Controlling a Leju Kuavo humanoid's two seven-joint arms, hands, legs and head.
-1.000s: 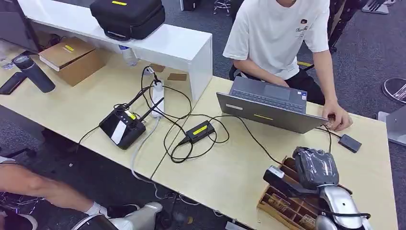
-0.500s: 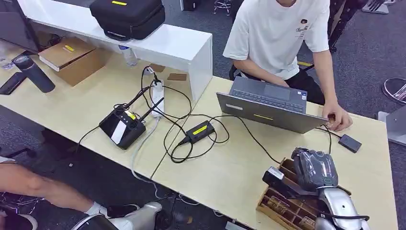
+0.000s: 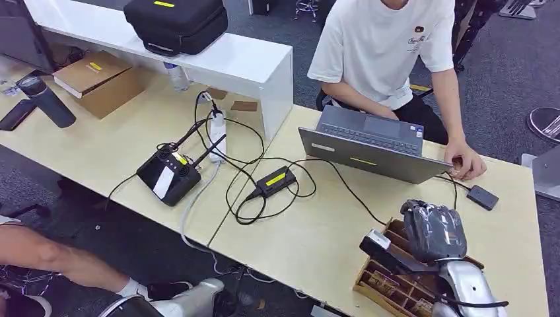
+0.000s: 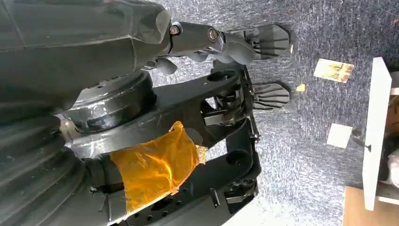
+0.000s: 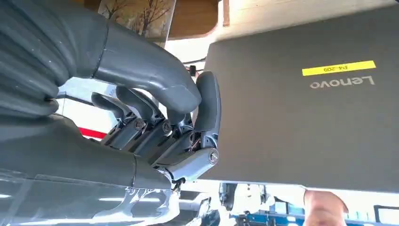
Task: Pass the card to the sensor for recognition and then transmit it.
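Note:
A wooden compartment box (image 3: 386, 285) with several cards stands at the table's near right edge. My right hand (image 3: 432, 231) hovers just above it, fingers curled in and thumb against them. In the right wrist view, that hand (image 5: 179, 117) faces the laptop lid (image 5: 306, 103); a white surface with a red stripe (image 5: 89, 127) shows behind the fingers, and I cannot tell whether it is a held card. A tree-printed card (image 5: 141, 14) lies in the box. A small black sensor (image 3: 482, 197) sits beyond the box. My left hand (image 4: 197, 89) hangs over the floor, fingers extended, holding nothing.
A person in a white shirt (image 3: 389, 46) sits behind the laptop (image 3: 370, 148), one hand (image 3: 467, 165) resting near the sensor. Cables, a black adapter (image 3: 275, 179) and a black controller (image 3: 168, 175) lie mid-table. A white shelf (image 3: 218, 59), a cardboard box (image 3: 99, 79) and a flask (image 3: 46, 100) stand further left.
My right hand has stayed at about the same height above the wooden box. The person and the things on the table have not moved.

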